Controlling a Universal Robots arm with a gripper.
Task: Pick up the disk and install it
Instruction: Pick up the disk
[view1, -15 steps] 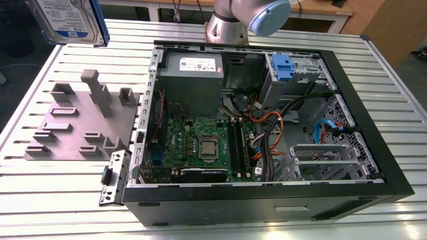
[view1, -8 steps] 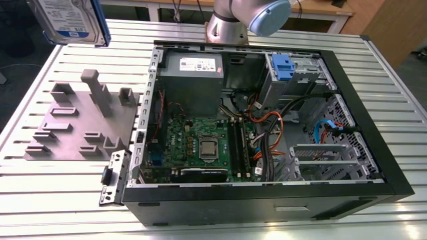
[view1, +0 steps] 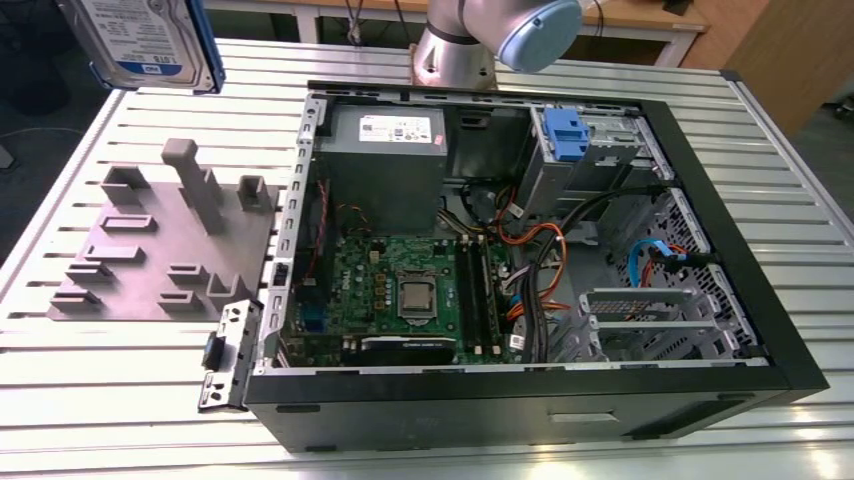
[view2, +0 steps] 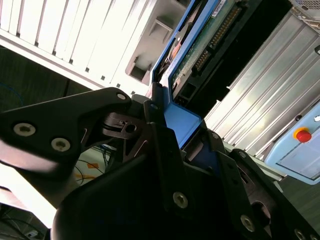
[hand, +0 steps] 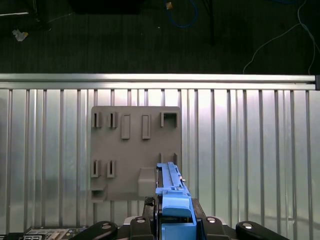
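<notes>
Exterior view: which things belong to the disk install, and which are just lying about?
In the job: silver-grey metal disk in blue plastic carrier, clamped in the black gripper; open black computer case.
Lying about: grey slotted fixture plate; bare blue plastic bracket; grey metal box with white label; slatted metal table.

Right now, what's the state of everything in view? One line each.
disk: held in the air, above the holder
fingers: shut on the disk's blue frame
computer case: lying on its side, cover off, inside exposed
holder: lying flat, below the disk
blue bracket: sitting in the case's drive bay
</notes>
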